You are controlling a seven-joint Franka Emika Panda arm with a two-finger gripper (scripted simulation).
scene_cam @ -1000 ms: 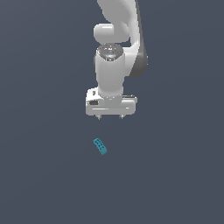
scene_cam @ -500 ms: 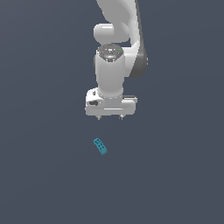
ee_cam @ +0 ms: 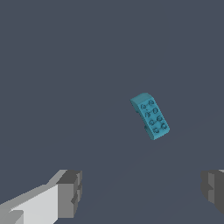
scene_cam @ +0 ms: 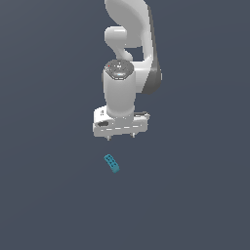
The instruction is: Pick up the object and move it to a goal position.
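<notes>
Lining up: your gripper (scene_cam: 120,137) hangs above the grey floor (scene_cam: 49,195), and the teal-blue block (scene_cam: 112,163) lies on that floor, clear of the fingers and untouched.
Offset from fingers: in the exterior view the block sits below the fingertips (scene_cam: 108,137) and a little toward that view's left of the midpoint between them; in the wrist view it lies ahead of the gap between the two pads (ee_cam: 70,193), not yet inside it.
Long axis: the block (ee_cam: 150,116) lies flat, studded face up, its length running on a diagonal, skewed to the line joining the two fingers.
Finger state: you have the fingers spread wide, holding nothing.
Judgement: you likely need a short shift over the block, a wrist turn so the pads meet its long sides, then a descent.
</notes>
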